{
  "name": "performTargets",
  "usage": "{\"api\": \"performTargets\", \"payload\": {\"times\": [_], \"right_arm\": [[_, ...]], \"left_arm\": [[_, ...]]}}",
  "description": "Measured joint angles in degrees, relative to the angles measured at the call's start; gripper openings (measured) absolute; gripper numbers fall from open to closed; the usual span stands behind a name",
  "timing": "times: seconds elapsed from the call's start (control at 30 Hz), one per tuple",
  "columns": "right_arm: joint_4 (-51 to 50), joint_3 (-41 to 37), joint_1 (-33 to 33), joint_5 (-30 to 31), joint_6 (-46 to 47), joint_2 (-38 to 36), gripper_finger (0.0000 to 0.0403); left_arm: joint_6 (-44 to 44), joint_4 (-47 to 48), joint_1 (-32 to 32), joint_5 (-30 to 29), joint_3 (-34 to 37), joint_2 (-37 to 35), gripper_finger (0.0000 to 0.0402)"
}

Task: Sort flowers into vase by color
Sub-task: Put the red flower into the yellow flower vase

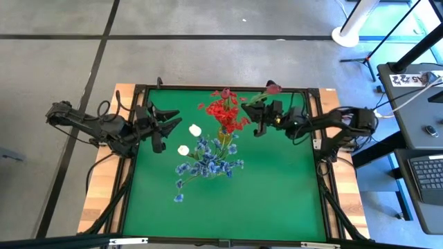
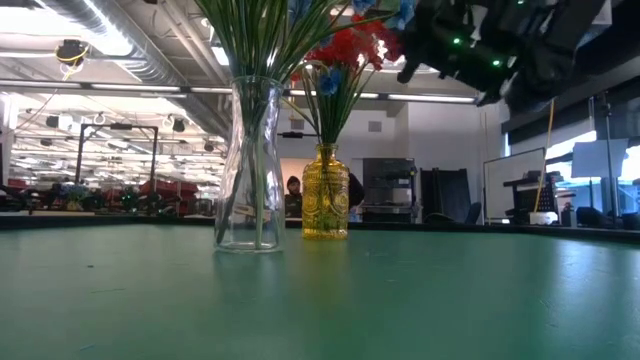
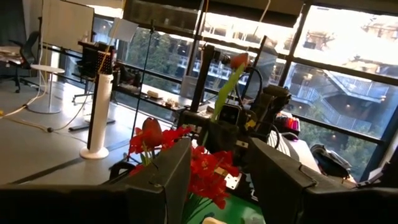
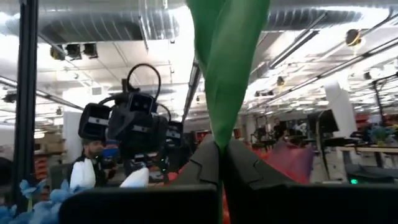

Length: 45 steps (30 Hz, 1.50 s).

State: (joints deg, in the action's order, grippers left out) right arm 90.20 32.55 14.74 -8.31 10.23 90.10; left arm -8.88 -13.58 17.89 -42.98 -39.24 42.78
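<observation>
Left gripper (image 1: 172, 119) hovers near the mat's (image 1: 277, 187) left edge, toward the far side, jaws parted, nothing between them. Two white buds (image 1: 188, 139) and the blue flowers (image 1: 206, 164) sit mid-mat in the clear vase (image 2: 249, 170); its blooms are cropped in the low view. Red flowers (image 1: 226, 113) stand just behind in the yellow vase (image 2: 325, 193), both vases mostly hidden under blooms from above. Right gripper (image 1: 258, 119) is near the far edge, right of the red flowers, jaws clamped on a green stem (image 4: 225, 74) with a dark pink bud (image 1: 274, 88); the stem's lower end isn't visible.
</observation>
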Motion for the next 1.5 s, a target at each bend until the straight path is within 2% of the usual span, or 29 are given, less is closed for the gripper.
{"api": "performTargets", "payload": {"times": [0.47,0.7,1.0,1.5], "right_arm": [[-0.9,2.0,0.0,-1.2,2.7,9.3,0.0],[-0.5,2.9,-0.1,-0.3,2.6,9.1,0.0],[-0.2,7.9,-0.1,-4.0,2.4,8.7,0.0],[-4.8,8.4,-0.1,-4.2,-1.1,10.5,0.0]], "left_arm": [[0.0,0.7,0.0,0.0,0.0,0.0,0.0155],[-0.2,0.7,0.0,0.0,0.0,0.0,0.0155],[-1.3,1.5,0.0,0.0,0.0,0.0,0.0155],[-1.3,1.6,0.0,0.0,0.0,0.0,0.0155]]}}
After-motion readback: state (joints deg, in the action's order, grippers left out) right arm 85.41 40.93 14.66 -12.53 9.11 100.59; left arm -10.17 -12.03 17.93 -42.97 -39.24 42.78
